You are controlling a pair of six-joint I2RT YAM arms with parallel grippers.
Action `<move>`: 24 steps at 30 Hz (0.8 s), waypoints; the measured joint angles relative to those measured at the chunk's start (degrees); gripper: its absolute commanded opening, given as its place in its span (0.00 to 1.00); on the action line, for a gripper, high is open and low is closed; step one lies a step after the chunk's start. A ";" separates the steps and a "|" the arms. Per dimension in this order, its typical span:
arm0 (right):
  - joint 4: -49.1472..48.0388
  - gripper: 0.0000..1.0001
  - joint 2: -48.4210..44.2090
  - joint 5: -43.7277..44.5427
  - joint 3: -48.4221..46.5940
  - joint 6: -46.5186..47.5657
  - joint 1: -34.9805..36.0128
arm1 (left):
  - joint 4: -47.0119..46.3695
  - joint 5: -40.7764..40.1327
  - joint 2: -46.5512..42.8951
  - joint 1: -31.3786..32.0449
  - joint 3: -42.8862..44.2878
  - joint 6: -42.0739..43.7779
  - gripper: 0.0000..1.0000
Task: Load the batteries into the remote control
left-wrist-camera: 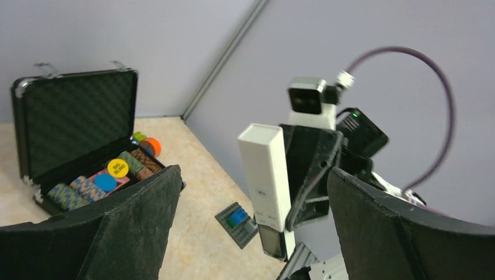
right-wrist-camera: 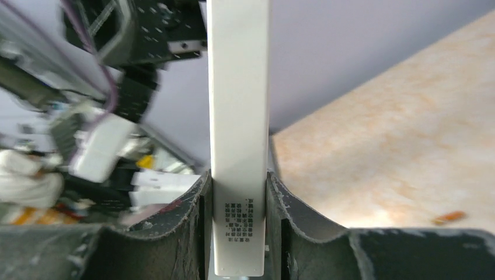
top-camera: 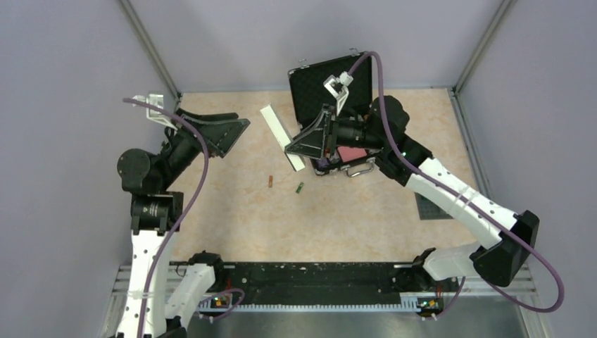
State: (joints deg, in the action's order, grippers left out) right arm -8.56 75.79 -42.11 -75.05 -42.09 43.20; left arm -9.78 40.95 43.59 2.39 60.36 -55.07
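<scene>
The right gripper (right-wrist-camera: 239, 198), jaws part-closed, pinches the slim white plastic remote control (right-wrist-camera: 239, 116) by its printed end, aloft at the far middle; the left gripper (top-camera: 234, 134) gapes empty at far left. Nothing loaded yet: the tiny brownish-red battery (top-camera: 270, 182) and green battery (top-camera: 299, 186) lie on the table (top-camera: 352, 211) nearer, seen together only overhead.

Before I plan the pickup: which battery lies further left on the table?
The brownish-red battery; the green battery lies to its right, apart from it.
</scene>
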 measured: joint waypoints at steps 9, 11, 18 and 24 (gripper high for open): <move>24.70 0.05 -1.46 22.47 -5.01 34.45 8.55 | 12.76 0.48 6.60 0.02 5.75 2.54 0.99; 27.23 0.05 -1.38 26.34 -5.01 39.45 9.44 | 14.62 1.88 7.89 0.02 5.75 2.95 0.99; 30.95 0.05 1.25 37.07 -6.47 51.25 11.93 | 20.52 8.39 13.62 0.31 6.45 4.63 0.92; 30.97 0.06 3.85 39.28 -7.26 55.76 13.03 | 23.61 10.78 16.70 0.63 6.23 4.70 0.79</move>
State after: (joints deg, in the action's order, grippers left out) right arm 22.41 79.64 -2.83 -82.30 13.67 56.23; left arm 13.82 51.72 60.29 3.03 66.59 -50.37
